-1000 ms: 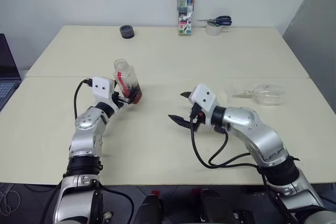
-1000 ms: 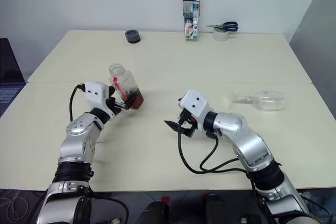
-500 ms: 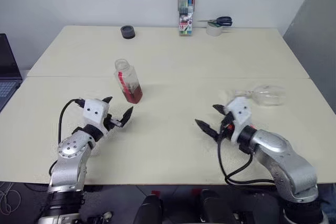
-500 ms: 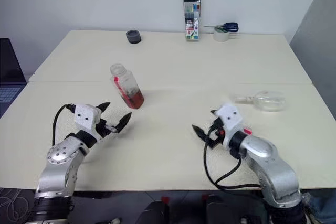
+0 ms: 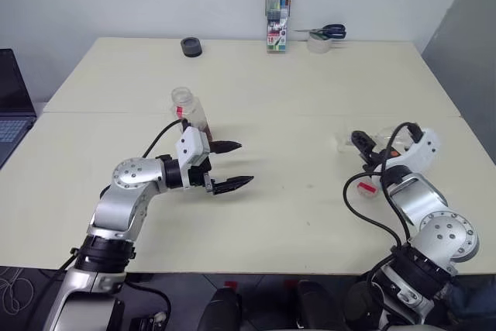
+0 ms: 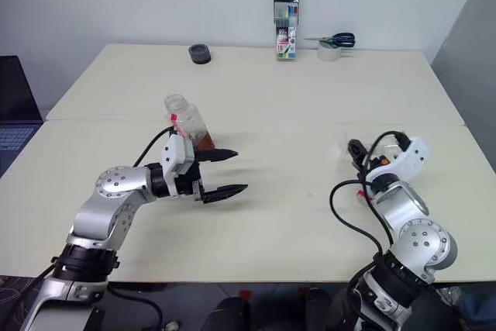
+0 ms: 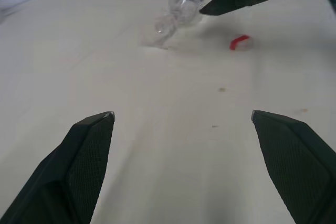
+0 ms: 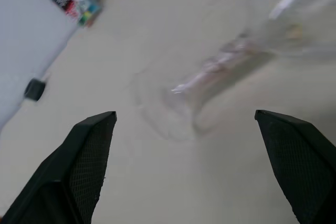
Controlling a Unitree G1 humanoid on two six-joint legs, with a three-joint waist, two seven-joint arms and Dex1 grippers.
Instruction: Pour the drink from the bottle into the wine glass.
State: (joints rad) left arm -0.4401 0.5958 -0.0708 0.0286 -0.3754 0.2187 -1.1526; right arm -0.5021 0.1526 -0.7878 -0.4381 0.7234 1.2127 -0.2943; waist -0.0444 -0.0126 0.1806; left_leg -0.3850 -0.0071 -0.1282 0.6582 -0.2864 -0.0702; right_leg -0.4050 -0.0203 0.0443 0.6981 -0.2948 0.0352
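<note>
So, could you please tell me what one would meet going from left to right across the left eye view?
Laptop → bottle → left gripper → marker pack → scissors on the tape roll → right gripper.

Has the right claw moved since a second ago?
Yes. The right claw has swung from the table's middle out to the robot's right, and now sits open beside the lying wine glass.
</note>
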